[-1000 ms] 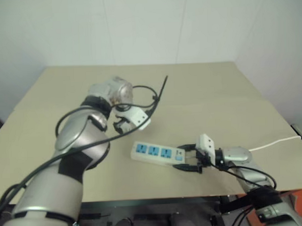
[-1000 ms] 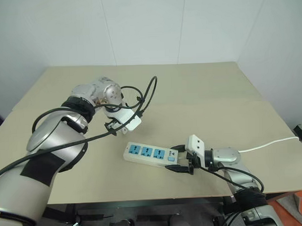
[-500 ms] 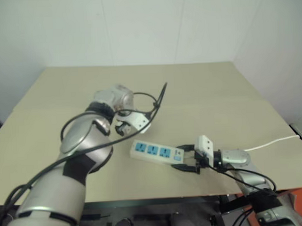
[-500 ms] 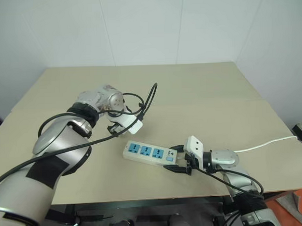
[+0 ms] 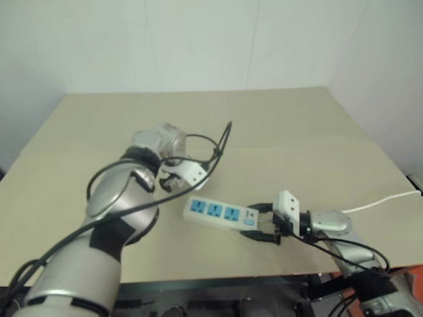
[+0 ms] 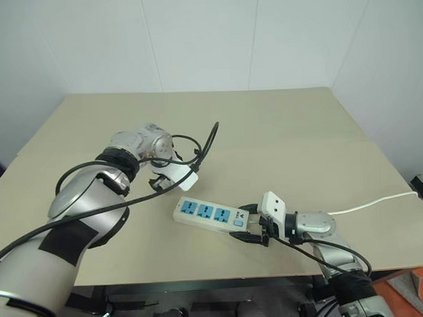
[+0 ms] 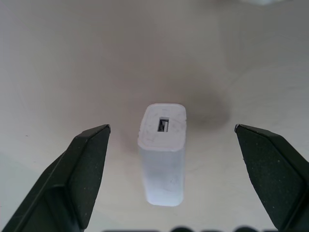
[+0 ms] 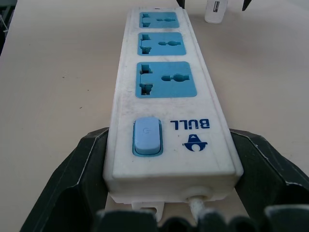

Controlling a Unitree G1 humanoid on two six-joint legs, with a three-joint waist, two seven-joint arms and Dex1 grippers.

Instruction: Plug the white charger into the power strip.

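Two grippers work the tan table [image 6: 301,127] before us; nearest, our right gripper [image 6: 252,225] reaches in level from the table's near edge, its black fingers [image 8: 72,174] spread wide and pressed against both long sides of the power strip [image 6: 210,215] at the switch end, clasping it; the strip lies flat, three blue socket faces up, and its thin white cord [image 6: 369,204] trails off toward the right edge; just beyond the strip's far end the white charger [image 7: 162,152] stands upright on the tabletop, its port facing up, apart from the strip; above it our left gripper [image 7: 171,137] points steeply down, fingertips [image 7: 94,145] at full spread on either side of the charger and touching nothing; farther back, bare tabletop runs to a white wall [image 6: 207,33].
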